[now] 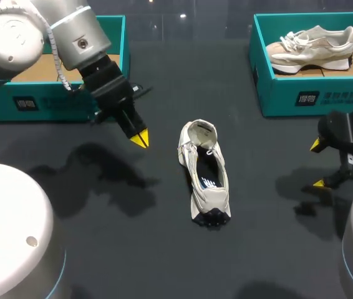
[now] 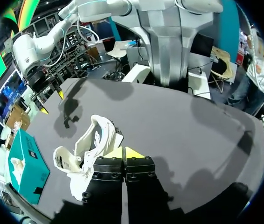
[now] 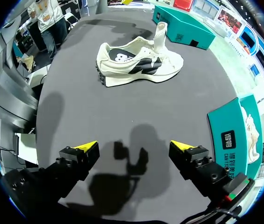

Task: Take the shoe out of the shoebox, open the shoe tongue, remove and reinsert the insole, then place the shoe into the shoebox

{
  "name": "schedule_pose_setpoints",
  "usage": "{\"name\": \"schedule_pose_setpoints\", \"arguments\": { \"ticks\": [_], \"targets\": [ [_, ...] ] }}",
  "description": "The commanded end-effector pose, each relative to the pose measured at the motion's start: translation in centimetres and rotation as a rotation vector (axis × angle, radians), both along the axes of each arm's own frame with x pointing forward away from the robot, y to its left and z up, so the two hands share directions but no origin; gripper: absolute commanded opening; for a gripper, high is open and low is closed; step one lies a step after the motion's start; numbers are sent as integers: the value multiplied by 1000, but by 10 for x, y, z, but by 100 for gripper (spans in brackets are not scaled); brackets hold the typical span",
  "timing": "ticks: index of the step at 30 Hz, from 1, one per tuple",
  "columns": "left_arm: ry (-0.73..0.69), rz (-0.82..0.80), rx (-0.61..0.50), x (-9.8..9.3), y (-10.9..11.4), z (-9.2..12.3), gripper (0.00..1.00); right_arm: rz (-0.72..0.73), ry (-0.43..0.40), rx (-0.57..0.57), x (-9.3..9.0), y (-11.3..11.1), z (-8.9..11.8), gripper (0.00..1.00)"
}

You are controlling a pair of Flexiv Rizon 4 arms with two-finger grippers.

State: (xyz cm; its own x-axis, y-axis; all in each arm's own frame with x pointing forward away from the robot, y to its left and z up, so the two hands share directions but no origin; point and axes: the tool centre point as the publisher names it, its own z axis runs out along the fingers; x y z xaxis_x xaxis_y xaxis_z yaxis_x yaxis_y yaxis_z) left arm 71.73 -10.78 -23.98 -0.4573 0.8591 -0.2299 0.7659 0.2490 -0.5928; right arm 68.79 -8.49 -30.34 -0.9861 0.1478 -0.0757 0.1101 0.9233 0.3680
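Note:
A cream shoe (image 1: 204,171) lies on its sole in the middle of the dark table, tongue pulled up at the far end, its dark inside showing. My left gripper (image 1: 140,138) hangs left of the shoe, apart from it, its yellow tips shut together on nothing. In the left wrist view the shoe (image 2: 92,144) lies just ahead of and beside the shut tips (image 2: 125,153). My right gripper (image 1: 317,164) stands open near the right edge, well clear of the shoe. From the right wrist the shoe (image 3: 139,63) lies side-on, far ahead of the open gripper (image 3: 134,146).
A teal shoebox (image 1: 52,103) with a bare cardboard floor stands at the back left, behind my left arm. Another teal box (image 1: 314,93) at the back right holds a second cream shoe (image 1: 314,47). That box (image 3: 237,135) is close beside my right gripper.

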Motion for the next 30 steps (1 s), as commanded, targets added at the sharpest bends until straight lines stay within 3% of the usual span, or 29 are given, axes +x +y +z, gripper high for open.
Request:
{"name": "schedule_pose_setpoints", "arguments": {
  "ticks": [1,7,15,25,30],
  "targets": [
    [-36,-127,115,10,-10,9,0,-1,-2,-2,-2,0,0,100],
    [-132,-310,132,17,-34,16,0,-1,-2,-2,-2,0,0,100],
    [-132,-310,132,17,-34,16,0,-1,-2,-2,-2,0,0,100],
    [-156,-453,167,7,-72,-12,0,-1,-2,-2,-2,0,0,100],
    [-195,-436,204,8,-71,-10,0,-1,-2,-2,-2,0,0,100]
  ]
}}
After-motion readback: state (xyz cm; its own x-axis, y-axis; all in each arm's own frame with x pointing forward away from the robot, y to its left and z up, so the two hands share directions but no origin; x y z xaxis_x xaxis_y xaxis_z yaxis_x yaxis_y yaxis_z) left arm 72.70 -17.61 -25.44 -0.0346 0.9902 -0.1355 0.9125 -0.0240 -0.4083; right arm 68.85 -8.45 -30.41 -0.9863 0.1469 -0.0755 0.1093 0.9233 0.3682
